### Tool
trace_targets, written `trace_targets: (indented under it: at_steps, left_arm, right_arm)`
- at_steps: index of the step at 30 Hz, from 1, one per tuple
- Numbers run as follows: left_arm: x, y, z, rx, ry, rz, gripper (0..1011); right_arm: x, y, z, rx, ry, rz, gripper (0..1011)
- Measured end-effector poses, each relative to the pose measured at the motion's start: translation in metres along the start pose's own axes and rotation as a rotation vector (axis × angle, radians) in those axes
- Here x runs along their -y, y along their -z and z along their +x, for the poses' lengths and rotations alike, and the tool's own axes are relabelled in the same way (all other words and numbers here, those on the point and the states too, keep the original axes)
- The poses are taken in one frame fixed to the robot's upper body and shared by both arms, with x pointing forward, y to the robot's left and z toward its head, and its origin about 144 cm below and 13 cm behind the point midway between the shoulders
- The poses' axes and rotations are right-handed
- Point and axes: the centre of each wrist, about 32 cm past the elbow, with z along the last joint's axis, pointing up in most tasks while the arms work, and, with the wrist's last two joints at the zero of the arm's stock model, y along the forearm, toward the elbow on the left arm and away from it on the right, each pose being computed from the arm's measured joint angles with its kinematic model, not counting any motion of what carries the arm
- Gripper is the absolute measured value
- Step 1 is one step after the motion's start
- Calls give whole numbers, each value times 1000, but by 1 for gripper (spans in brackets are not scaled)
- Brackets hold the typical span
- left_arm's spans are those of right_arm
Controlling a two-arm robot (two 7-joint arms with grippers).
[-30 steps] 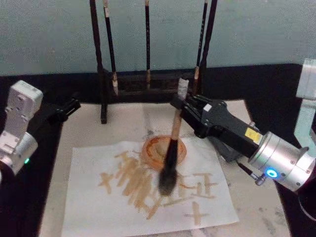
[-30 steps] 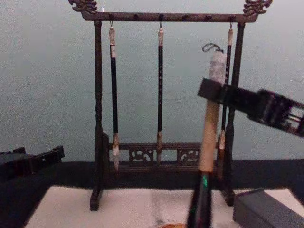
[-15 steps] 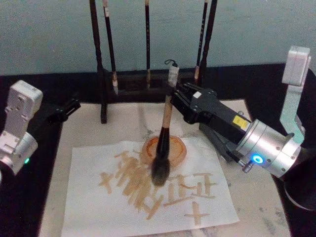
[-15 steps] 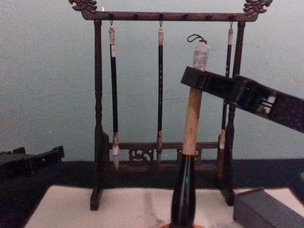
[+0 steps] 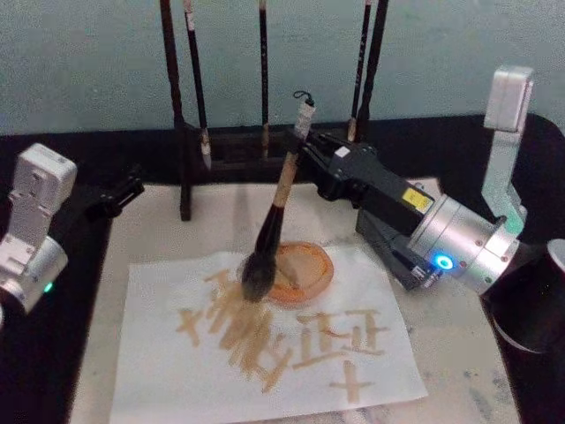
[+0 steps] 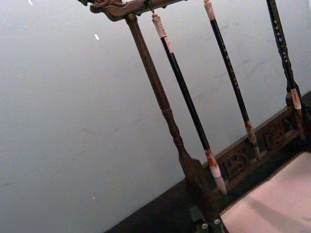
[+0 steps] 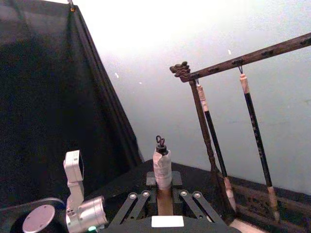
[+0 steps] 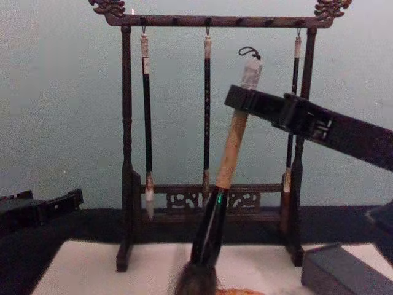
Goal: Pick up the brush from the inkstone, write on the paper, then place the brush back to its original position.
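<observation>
I judge we are in the writing step. The right gripper (image 5: 305, 152) has its jaws closed on the brush (image 5: 276, 205) high on the tan handle, just under the whitish cap. The brush leans with its bristles down over the left-hand group of tan strokes on the paper (image 5: 159, 371). From the head view I cannot be sure whether the tip is touching the sheet or hanging just above it. Several characters are already down, so the writing looks well along.

The next move, as I see it, is to finish the stroke, lift clear without dragging the bristles, then carry the brush right to the inkstone (image 8: 344, 270). That is the orange dish on the paper, and it is bare.

This shallow orange dish (image 5: 309, 274) sits on the paper just beside the bristles; I can't make out any liquid in it. The wooden rack (image 8: 126, 153) behind holds three slim brushes (image 8: 207, 110) hanging by their loops. The left gripper (image 5: 119, 194) is parked at the left edge.
</observation>
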Motion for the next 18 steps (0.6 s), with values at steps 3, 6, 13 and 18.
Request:
trace_targets:
  at_steps: [3, 6, 13, 18]
  left_arm:
    - [0, 0, 0, 0, 0, 0, 1002]
    - [0, 0, 0, 0, 0, 0, 1002]
    - [0, 0, 0, 0, 0, 0, 1002]
    - [0, 0, 0, 0, 0, 0, 1002]
  right_arm:
    - [-3, 0, 2, -1, 3, 1, 195]
    - [-6, 0, 4, -3, 11, 1, 195]
    - [-11, 1, 11, -7, 33, 5, 195]
    - [-14, 1, 15, -11, 43, 8, 195]
